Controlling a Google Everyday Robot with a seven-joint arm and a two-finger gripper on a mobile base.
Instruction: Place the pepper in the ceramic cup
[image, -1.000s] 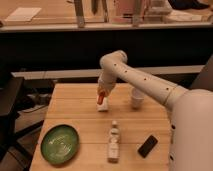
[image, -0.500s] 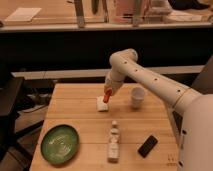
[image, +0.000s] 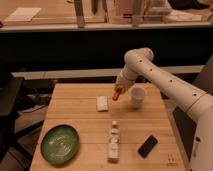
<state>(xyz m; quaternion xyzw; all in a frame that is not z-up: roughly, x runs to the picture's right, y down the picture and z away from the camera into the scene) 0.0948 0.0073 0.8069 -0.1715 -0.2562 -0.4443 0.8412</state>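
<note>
- The white arm (image: 165, 82) comes in from the right edge. It rises to a bent joint above and behind the ceramic cup (image: 137, 96), then slopes down toward the cup's left side.
- The gripper (image: 118, 89) points downward and hangs above the desk (image: 80, 117), just left of the ceramic cup and a little higher than its rim.
- Its fingers are closed on the pepper (image: 117, 94), a small red-orange piece that sticks out below them, off the desk.
- The pepper is just beside the ceramic cup's left rim. It is outside the cup, not over its mouth.
- The individual fingers are hard to make out, and the pepper's upper end is hidden in the grip.
- The arm's lower section and the robot's body are cut off at the right border.
- The ceramic cup stands upright on the desk toward the far right. Its inside is in shadow, so I cannot tell what, if anything, it holds.
- A flat white block (image: 102, 103) lies on the desk to the left of the ceramic cup, apart from it.
- A pale bottle (image: 114, 142) lies on the desk nearer the camera than the cup and slightly to its left.
- A black phone (image: 148, 146) lies nearer the camera than the cup, almost straight in front of it.
- A green plate (image: 60, 144) sits well apart from the cup, at the near left corner of the desk, with nothing visible on it.
</note>
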